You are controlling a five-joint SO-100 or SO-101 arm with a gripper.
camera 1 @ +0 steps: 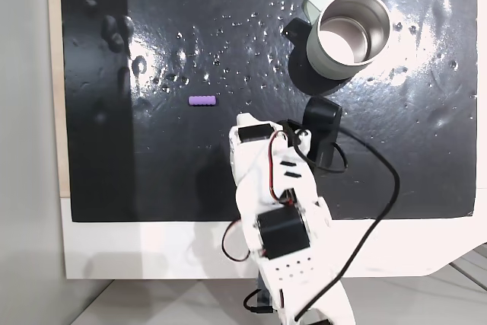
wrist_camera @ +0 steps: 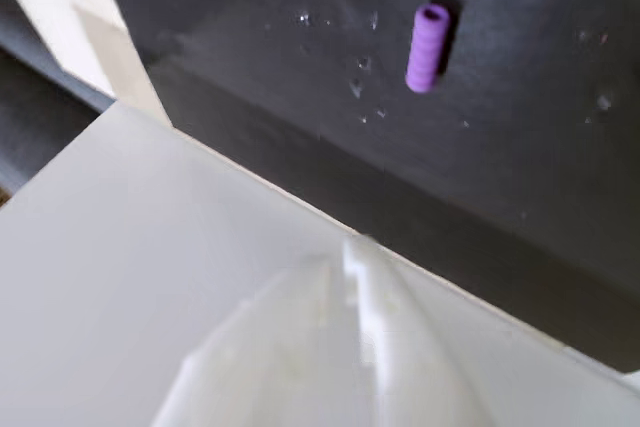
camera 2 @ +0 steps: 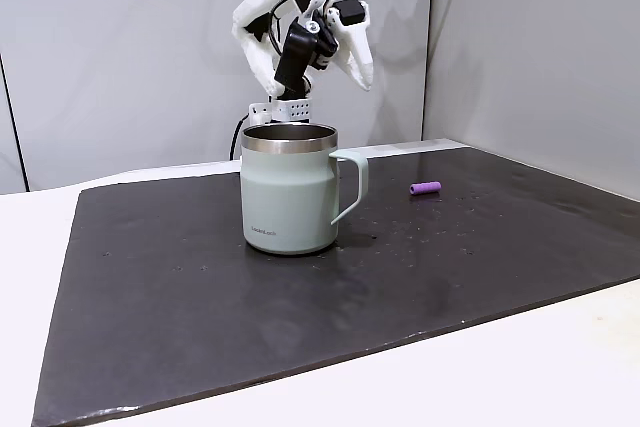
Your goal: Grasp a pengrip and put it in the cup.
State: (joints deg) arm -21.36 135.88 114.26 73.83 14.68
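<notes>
The pengrip (camera 1: pixel 202 100), a tiny light-purple ribbed cylinder, lies on its side on the black mat, left of centre in a fixed view. It also lies right of the cup in another fixed view (camera 2: pixel 425 188) and near the top of the wrist view (wrist_camera: pixel 428 47). The cup (camera 1: pixel 350 32) stands upright at the mat's far right, grey-green outside, steel inside, its handle (camera 2: pixel 352 182) pointing towards the pengrip. My gripper (camera 2: pixel 365 79) hangs above the mat, apart from both things. It looks shut and holds nothing (camera 1: pixel 245 121).
The black mat (camera 1: pixel 152 173) carries shiny specks and droplets and lies on a white table (camera 1: pixel 152 249). A black cable (camera 1: pixel 380 188) loops to the right of the arm. Grey walls (camera 2: pixel 520 47) stand behind and beside the table.
</notes>
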